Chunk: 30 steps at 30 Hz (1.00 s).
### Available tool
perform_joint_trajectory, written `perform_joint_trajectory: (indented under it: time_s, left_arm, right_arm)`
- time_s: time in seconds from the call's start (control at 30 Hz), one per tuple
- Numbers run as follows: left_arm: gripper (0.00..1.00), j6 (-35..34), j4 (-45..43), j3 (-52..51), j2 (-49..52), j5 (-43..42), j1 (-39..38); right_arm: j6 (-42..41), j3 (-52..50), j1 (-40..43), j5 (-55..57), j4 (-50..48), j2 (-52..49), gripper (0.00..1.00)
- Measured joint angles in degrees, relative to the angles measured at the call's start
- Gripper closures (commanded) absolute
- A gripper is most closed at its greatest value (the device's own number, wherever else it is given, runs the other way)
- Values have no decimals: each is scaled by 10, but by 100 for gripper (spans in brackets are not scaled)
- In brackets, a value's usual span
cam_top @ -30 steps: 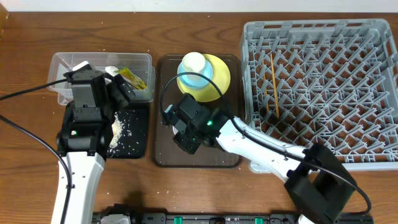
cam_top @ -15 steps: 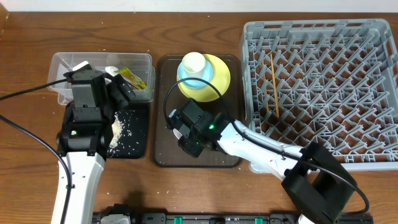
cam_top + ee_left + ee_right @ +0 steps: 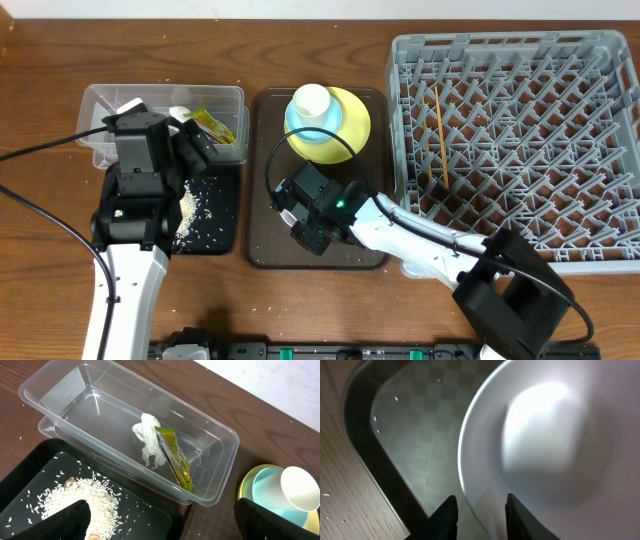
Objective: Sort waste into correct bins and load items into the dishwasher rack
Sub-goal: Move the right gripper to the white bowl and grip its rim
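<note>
A white bowl (image 3: pixel 545 445) fills the right wrist view, resting on the brown serving tray (image 3: pixel 415 435). My right gripper (image 3: pixel 481 510) is open, with one finger on each side of the bowl's rim and small gaps showing. In the overhead view this gripper (image 3: pixel 305 225) hides the bowl. My left gripper (image 3: pixel 162 515) hangs wide open and holds nothing, above the black tray (image 3: pixel 150 512) with its heap of rice crumbs (image 3: pixel 82 497). The clear tub (image 3: pixel 220 435) holds a tissue (image 3: pixel 148 440) and a snack wrapper (image 3: pixel 175 457).
A white cup (image 3: pixel 311 100) stands in a light blue dish (image 3: pixel 300 132) on a yellow plate (image 3: pixel 352 125) at the back of the serving tray (image 3: pixel 262 140). The grey rack (image 3: pixel 600 50) on the right holds chopsticks (image 3: pixel 437 130).
My right gripper has shifted slightly toward the tray's front, and its jaws have narrowed around the bowl's rim. The left arm has stayed still.
</note>
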<state>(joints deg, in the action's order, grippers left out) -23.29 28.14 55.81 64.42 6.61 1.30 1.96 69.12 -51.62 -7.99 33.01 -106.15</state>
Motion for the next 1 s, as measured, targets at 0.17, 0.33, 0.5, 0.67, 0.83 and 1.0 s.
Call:
perform_joint_trajectory:
  time_s: [0.17, 0.33, 0.5, 0.67, 0.83, 1.0]
  left_arm:
    - [6, 0, 0, 0, 0, 0, 0]
    - [5, 0, 0, 0, 0, 0, 0]
    - [6, 0, 0, 0, 0, 0, 0]
    - [6, 0, 0, 0, 0, 0, 0]
    - [5, 0, 0, 0, 0, 0, 0]
    - [6, 0, 0, 0, 0, 0, 0]
  right_arm:
    - [0, 0, 0, 12, 20, 0, 75]
    - [0, 0, 0, 19, 35, 0, 76]
    - [0, 0, 0, 21, 35, 0, 76]
    - [1, 0, 0, 23, 28, 0, 88]
    - [2, 0, 0, 30, 27, 0, 88]
    - [2, 0, 0, 41, 25, 0, 89]
